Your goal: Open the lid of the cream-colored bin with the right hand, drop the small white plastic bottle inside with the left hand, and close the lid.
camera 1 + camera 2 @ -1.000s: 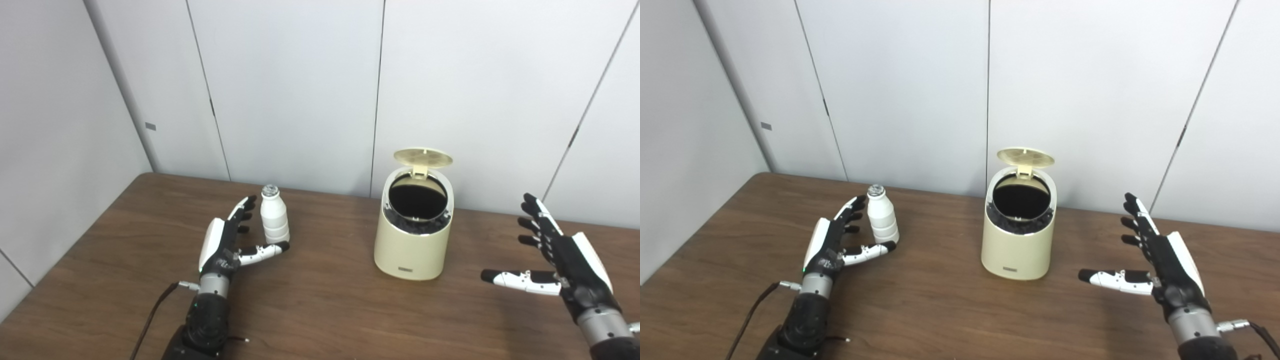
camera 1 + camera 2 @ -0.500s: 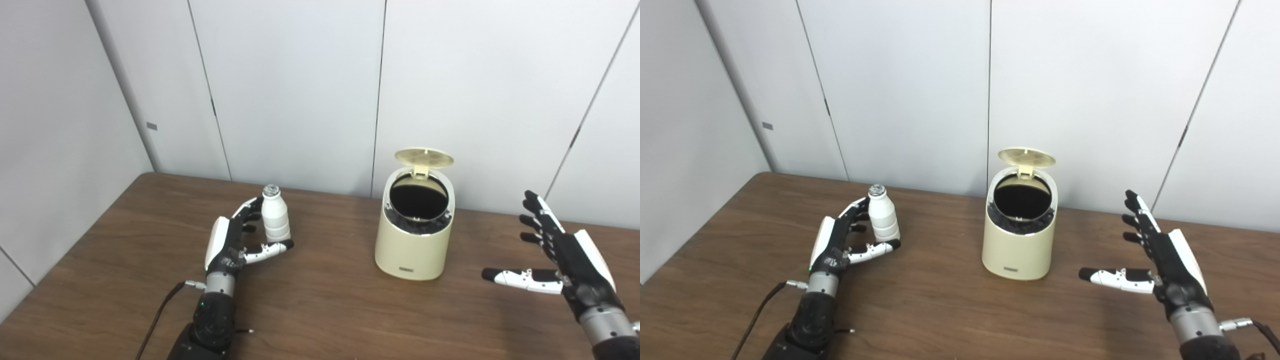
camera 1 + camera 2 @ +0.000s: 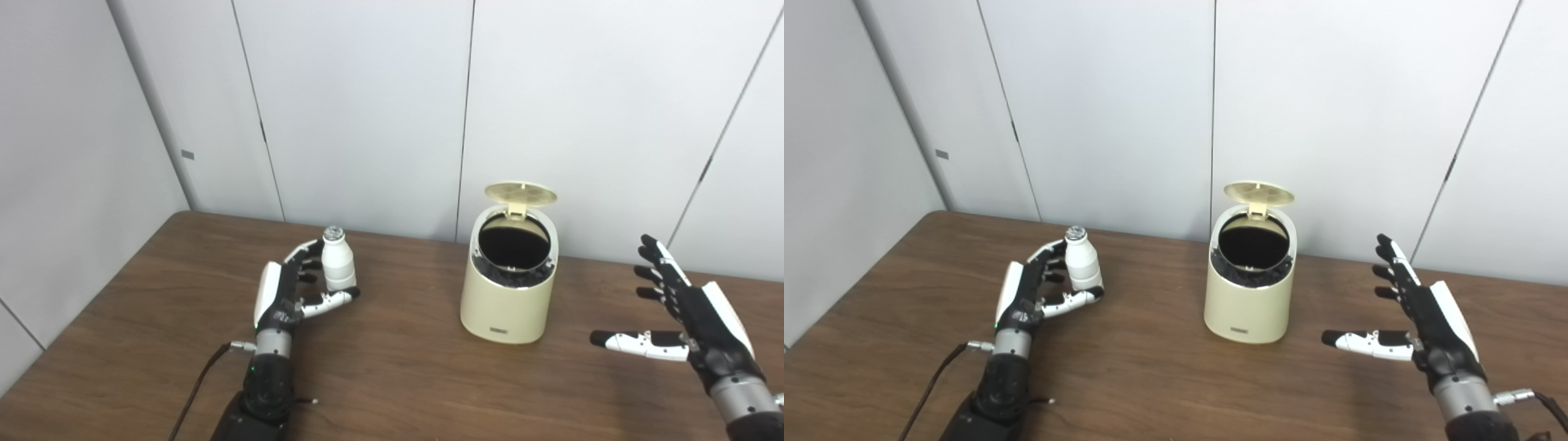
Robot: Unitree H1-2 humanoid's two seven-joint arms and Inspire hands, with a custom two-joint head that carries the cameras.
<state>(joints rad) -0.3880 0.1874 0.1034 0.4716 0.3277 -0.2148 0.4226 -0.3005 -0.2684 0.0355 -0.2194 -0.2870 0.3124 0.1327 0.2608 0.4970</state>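
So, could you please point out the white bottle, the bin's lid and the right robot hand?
white bottle [image 3: 339, 266]: left eye view, its body.
lid [image 3: 520, 193]: left eye view, raised underside.
right robot hand [image 3: 695, 318]: left eye view, palm.

The bin [image 3: 508, 294] interior is too dark to see; the bottle [image 3: 338, 264] base hides behind the thumb

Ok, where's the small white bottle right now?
The white bottle is upright on the left of the table, with the left hand closing around it, well left of the open cream bin.
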